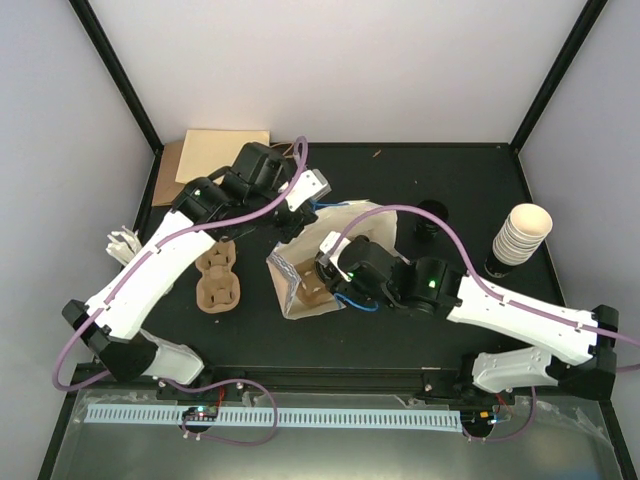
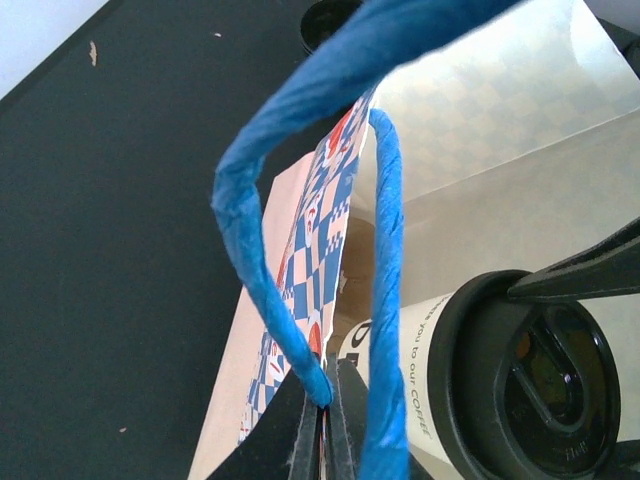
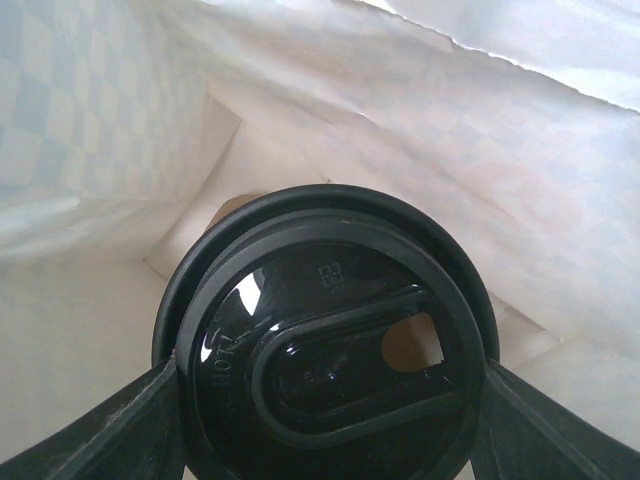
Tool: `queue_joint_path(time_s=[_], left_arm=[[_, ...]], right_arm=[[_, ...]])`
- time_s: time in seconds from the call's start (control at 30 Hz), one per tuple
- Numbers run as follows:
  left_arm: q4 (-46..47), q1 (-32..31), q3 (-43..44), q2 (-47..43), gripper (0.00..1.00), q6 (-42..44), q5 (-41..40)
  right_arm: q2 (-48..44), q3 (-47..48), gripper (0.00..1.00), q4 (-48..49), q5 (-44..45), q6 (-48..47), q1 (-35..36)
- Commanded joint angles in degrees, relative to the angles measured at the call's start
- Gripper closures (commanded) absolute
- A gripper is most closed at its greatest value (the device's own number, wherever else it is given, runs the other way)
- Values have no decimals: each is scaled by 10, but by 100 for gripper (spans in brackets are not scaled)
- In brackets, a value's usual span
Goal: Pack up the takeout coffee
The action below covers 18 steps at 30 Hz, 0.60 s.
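Note:
The blue-checked paper bag (image 1: 372,222) stands on the black table with its mouth held open. My left gripper (image 1: 298,220) is shut on the bag's rim (image 2: 312,235) at the foot of its blue twisted handle (image 2: 248,225), with the fingertips (image 2: 328,405) pinching it. The cream-white coffee cup (image 2: 432,350) with its black lid (image 2: 535,385) sits in the bag's mouth. My right gripper (image 3: 325,400) is shut on the cup, one finger on each side of the lid (image 3: 325,345), with the bag's white inside (image 3: 450,150) all around. In the top view my right gripper (image 1: 322,272) reaches into the bag and hides the cup.
A tall stack of nested cream cups (image 1: 521,235) stands at the right, with black lids (image 1: 432,215) just right of the bag. A brown cardboard cup carrier (image 1: 217,280) lies on the left. Brown paper sheets (image 1: 215,160) lie at the back left, and white crumpled paper (image 1: 122,243) at the left edge.

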Motion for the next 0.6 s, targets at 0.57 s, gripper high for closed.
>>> queue_joint_path(time_s=[0.57], left_arm=[[43, -20, -60, -97, 98, 33, -53]], right_arm=[[5, -31, 43, 79, 37, -238, 3]])
